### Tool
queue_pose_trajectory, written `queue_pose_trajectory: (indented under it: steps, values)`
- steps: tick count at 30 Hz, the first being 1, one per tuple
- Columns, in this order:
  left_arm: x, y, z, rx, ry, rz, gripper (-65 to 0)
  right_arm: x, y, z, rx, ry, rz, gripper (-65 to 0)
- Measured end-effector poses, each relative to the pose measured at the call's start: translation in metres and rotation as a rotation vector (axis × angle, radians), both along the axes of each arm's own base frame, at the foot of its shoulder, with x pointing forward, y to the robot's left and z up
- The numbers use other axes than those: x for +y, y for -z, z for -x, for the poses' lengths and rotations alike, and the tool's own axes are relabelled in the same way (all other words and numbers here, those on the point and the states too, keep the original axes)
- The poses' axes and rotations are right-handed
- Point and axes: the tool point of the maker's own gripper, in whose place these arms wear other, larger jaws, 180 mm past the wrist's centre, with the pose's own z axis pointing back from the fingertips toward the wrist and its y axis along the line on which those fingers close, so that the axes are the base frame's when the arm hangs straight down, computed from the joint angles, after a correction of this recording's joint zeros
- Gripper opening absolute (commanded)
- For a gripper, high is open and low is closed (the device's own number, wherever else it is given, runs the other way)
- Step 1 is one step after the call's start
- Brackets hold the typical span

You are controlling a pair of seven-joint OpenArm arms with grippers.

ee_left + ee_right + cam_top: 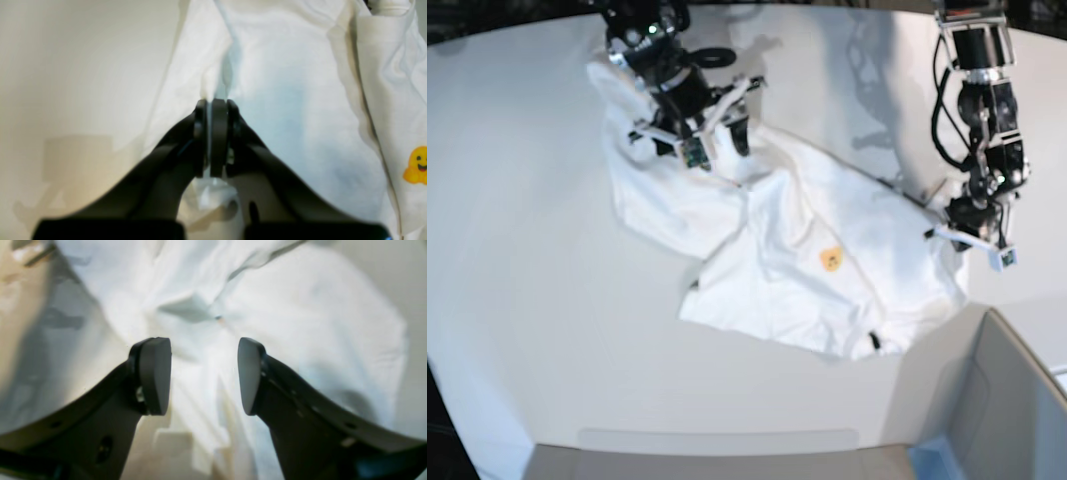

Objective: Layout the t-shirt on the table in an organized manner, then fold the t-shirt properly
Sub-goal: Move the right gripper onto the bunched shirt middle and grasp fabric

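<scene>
Around where the t-shirt [797, 270] sprawls crumpled, the white table [517, 250] lies bare

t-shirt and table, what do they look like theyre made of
The t-shirt: soft woven or knit cloth, likely cotton, matte white; it creases and bunches into folds and carries a small yellow printed emblem.
The table: a hard, smooth white top, perhaps laminate or painted board; it looks flat, shows no grain and takes soft shadows. The exact material cannot be told.
</scene>
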Motion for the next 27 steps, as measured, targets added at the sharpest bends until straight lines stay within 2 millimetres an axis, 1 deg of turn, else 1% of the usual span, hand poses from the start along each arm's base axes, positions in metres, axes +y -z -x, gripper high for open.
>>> queue_pose_trajectory:
  steps: [1, 5, 8, 13, 14, 16, 20, 21, 24, 26, 27]
  values:
    - [0.0, 0.0, 0.0, -0.001, 0.0, -0.001, -65.0, 0.0, 0.0, -0.001, -0.011, -0.004, 0.018, -33.0]
    - [0.0, 0.0, 0.0, 0.002, 0.0, 0.002, -65.0, 0.012, -0.001, -0.009, -0.029, -0.052, 0.027, -33.0]
    - [0.0, 0.001, 0.001, 0.001, 0.0, 0.0, -65.0, 0.019, 0.017, -0.017, 0.03, -0.078, 0.083, -33.0]
    - [-0.001, 0.0, 0.0, -0.002, 0.0, 0.002, -65.0, 0.04, 0.008, -0.027, 0.008, -0.113, 0.062, -33.0]
    - [-0.001, 0.0, 0.0, 0.0, 0.0, 0.002, -65.0, 0.043, 0.009, -0.029, 0.007, -0.115, 0.06, -33.0]
    - [-0.001, 0.001, 0.0, 0.001, 0.0, 0.004, -65.0, 0.045, 0.018, -0.037, 0.017, -0.118, 0.08, -33.0]
    - [-0.002, 0.0, 0.0, -0.002, 0.0, 0.007, -65.0, 0.043, 0.048, -0.046, 0.081, -0.104, 0.137, -33.0]
    - [-0.002, 0.0, 0.0, -0.002, 0.0, 0.007, -65.0, 0.045, 0.052, -0.047, 0.091, -0.103, 0.136, -33.0]
    - [-0.001, 0.001, 0.0, 0.0, 0.0, 0.006, -65.0, 0.051, 0.054, -0.05, 0.096, -0.12, 0.139, -33.1]
    - [-0.001, 0.0, 0.0, -0.001, 0.0, 0.006, -65.0, 0.048, 0.059, -0.057, 0.098, -0.113, 0.159, -34.0]
    - [-0.001, 0.0, -0.001, -0.003, 0.0, 0.006, -65.0, 0.045, 0.064, -0.06, 0.102, -0.111, 0.176, -36.4]
